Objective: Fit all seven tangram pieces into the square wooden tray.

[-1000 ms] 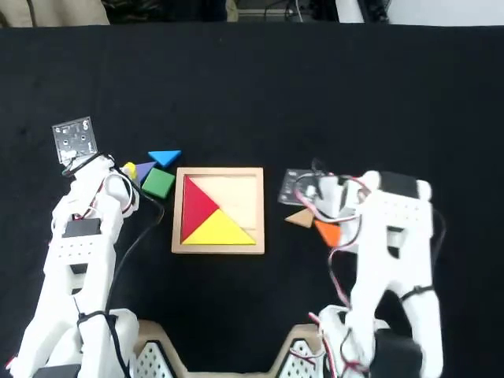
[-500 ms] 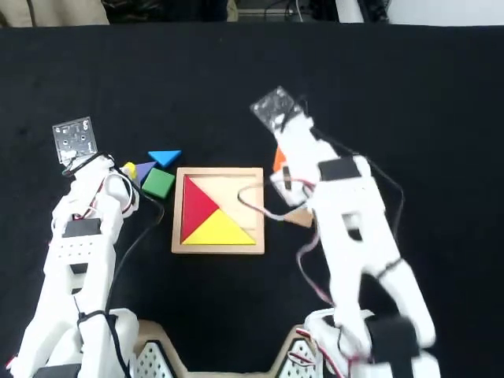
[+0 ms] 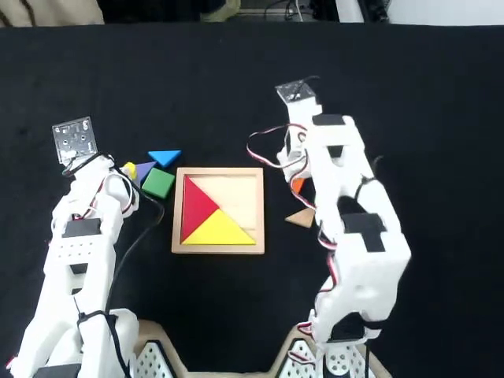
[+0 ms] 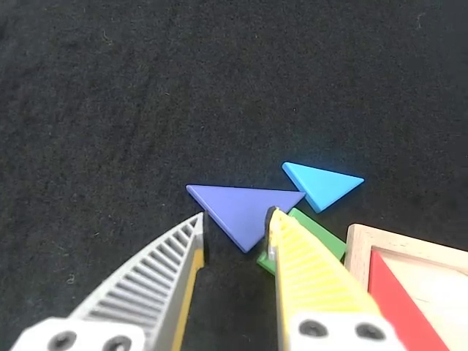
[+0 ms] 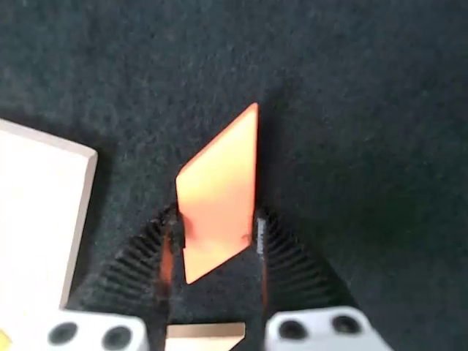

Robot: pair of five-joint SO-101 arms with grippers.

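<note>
High view: the square wooden tray (image 3: 218, 172) sits mid-table (image 3: 409, 87) and holds a red triangle (image 3: 196, 206) and a yellow triangle (image 3: 220, 230); the remainder of its floor is bare wood. A light blue triangle (image 3: 164, 157), a violet triangle (image 3: 145, 169) and a green square (image 3: 158, 183) cluster off the tray's far left corner, with the left gripper (image 3: 128, 168) at their edge. A tan triangle (image 3: 300, 218) lies just beside the tray's right side. The right gripper (image 3: 298, 187) is above it, with a patch of the orange parallelogram (image 3: 297, 184) showing.

Left wrist view: the left gripper (image 4: 235, 218) stands partly open and grips nothing. The violet triangle (image 4: 241, 205) lies at its fingertips, apparently not touched. The green square (image 4: 323, 238) is largely hidden behind the yellow finger.

Right wrist view: the right gripper (image 5: 216, 227) is clamped on the orange parallelogram (image 5: 218, 186), one jaw on each long edge, near the tray's corner (image 5: 51, 190). Whether the piece is off the cloth cannot be determined.
</note>
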